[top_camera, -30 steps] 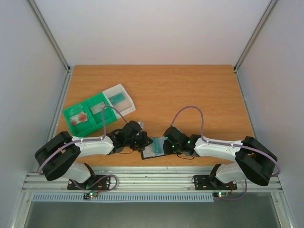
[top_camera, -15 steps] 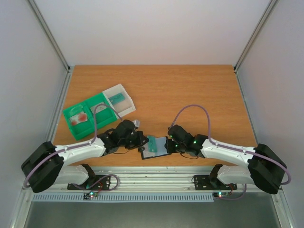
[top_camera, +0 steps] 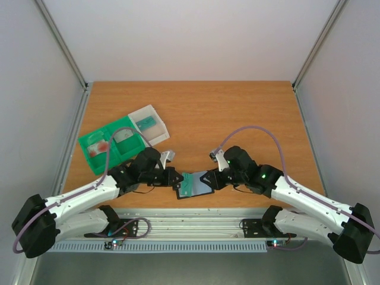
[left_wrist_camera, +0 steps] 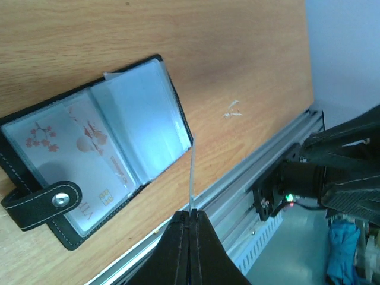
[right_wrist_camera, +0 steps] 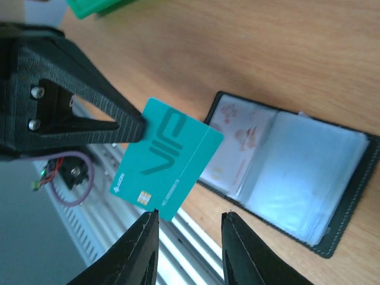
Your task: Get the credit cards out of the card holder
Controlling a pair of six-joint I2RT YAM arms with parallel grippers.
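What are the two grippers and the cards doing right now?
Left gripper shut on teal card, out of holder. Right gripper open, at the card's corner. Holder open on table, one pink-printed card inside. Nothing in the way.

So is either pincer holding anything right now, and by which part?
Yes. The left pincer is shut on a teal credit card, pinching one edge near a corner. The right pincer stands open, holding nothing.

- The black folding card holder (top_camera: 203, 190) is lying on the wooden table (top_camera: 237, 119) near its front edge, between the left gripper (top_camera: 177, 178) and the right gripper (top_camera: 211, 178).
- The teal plastic card (top_camera: 190, 180) is hanging over the holder's left half.
- The green-and-white plastic sorting tray (top_camera: 85, 152) is sitting behind the holder, to its left.
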